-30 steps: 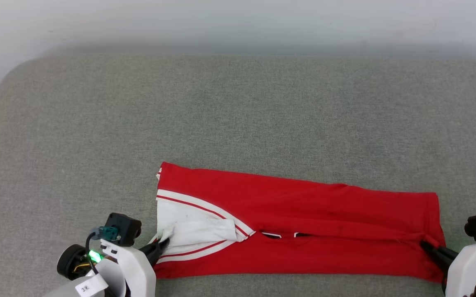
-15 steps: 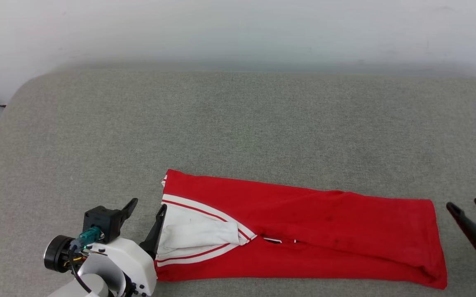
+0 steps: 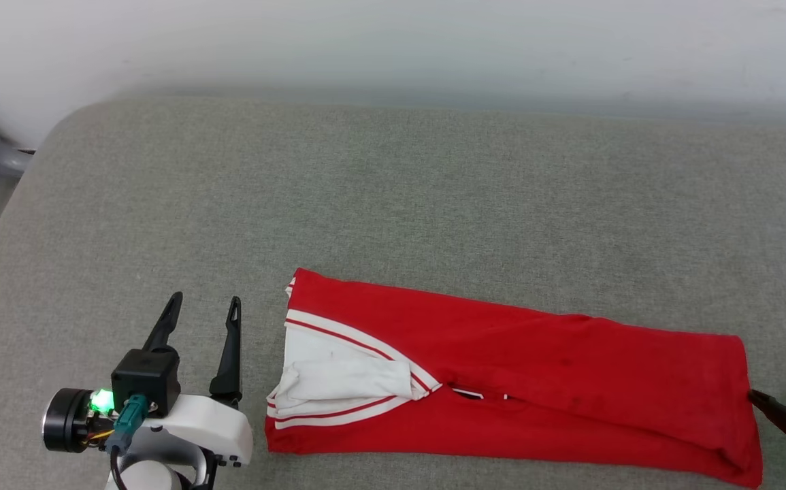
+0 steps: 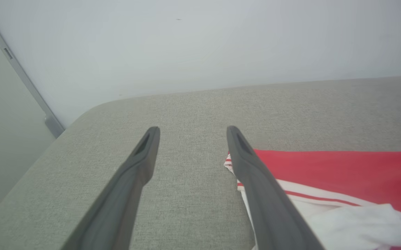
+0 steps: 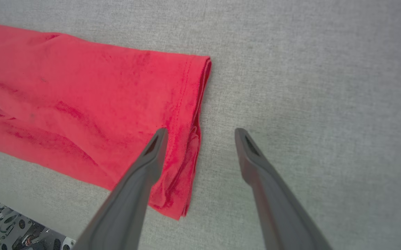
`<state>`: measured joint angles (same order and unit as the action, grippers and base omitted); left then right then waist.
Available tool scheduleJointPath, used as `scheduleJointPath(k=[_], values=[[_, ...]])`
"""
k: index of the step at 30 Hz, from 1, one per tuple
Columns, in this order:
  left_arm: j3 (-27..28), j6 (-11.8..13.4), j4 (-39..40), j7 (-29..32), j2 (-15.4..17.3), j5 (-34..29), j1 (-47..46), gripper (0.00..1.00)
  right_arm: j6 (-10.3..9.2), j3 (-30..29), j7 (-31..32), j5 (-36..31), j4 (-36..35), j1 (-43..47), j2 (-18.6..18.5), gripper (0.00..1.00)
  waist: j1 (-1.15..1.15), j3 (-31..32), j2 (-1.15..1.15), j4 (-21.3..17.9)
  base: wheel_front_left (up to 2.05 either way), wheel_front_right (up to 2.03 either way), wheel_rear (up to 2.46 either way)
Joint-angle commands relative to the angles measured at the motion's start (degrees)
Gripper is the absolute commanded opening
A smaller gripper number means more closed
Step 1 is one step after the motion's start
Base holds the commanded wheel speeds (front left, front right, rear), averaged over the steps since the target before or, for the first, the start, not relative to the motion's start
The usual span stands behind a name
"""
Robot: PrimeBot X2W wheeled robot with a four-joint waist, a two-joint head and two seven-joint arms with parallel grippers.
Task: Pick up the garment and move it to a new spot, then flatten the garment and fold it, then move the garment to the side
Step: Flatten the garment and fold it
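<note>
- I see the garment (image 3: 535, 381) lying folded into a long red strip on the grey padded surface (image 3: 393, 204). It runs across the lower centre and right of the head view, with its white, striped end to the left.
- My left pincer (image 3: 204, 299) is released, with its jaws spread and empty. It sits at the lower left, just beside that white end and clear of it.
- My right pincer (image 3: 774, 393) is released too, at the lower right edge. In the right wrist view one finger (image 5: 141, 180) overlaps the garment's red end; I cannot tell whether it touches.

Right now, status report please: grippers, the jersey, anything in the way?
Left gripper open, empty, beside the red jersey, sleeve end. Right gripper open, empty, at hem end. Jersey folded lengthwise, flat on grey cushion. Nothing blocking seen.
</note>
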<state>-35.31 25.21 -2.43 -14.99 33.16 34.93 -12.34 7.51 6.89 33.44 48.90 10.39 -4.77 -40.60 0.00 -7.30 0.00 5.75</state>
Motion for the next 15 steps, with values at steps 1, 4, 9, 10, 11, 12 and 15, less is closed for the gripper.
scheduleJointPath(k=[1,4,9,10,11,12,15], values=[[1.39,-0.22,0.31,-0.25,-1.13,-2.03,1.21,1.0,-0.05,0.42,0.57,0.44,0.97,-1.16,0.69,1.0,0.0,-0.84,0.0,0.76,0.0,0.0,0.0],[4.52,-1.46,0.63,-0.24,-3.63,-5.39,2.82,1.0,-0.05,1.4,1.12,0.84,2.94,-2.14,1.36,1.0,0.0,-1.8,0.0,1.83,0.0,0.0,0.0],[9.33,-3.83,0.56,-0.2,-7.15,-10.16,4.75,1.0,-0.05,3.36,0.67,1.28,5.97,-3.51,2.2,1.0,0.0,-3.25,0.0,3.57,0.0,0.0,0.0],[10.17,-4.16,0.37,-0.2,-7.79,-11.03,5.15,1.0,-0.05,3.96,0.53,1.54,6.43,-3.62,2.44,1.0,0.0,-3.47,0.0,3.87,0.0,0.0,0.0],[10.96,-4.64,0.26,-0.2,-8.39,-11.92,5.4,1.0,-0.05,4.89,0.54,1.65,6.85,-3.62,2.73,1.0,0.0,-3.65,0.0,4.12,0.0,0.0,0.0],[11.69,-5.18,0.27,-0.21,-8.94,-12.74,5.66,1.0,-0.04,5.74,0.42,1.99,7.13,-3.61,3.1,1.0,0.0,-3.84,0.0,4.31,0.0,0.0,0.0],[13.73,-6.71,-0.01,-0.21,-10.57,-14.86,6.57,1.0,0.05,8.26,-0.66,3.05,7.07,-4.12,4.5,1.0,0.0,-4.07,0.0,4.68,0.0,0.0,0.0]])
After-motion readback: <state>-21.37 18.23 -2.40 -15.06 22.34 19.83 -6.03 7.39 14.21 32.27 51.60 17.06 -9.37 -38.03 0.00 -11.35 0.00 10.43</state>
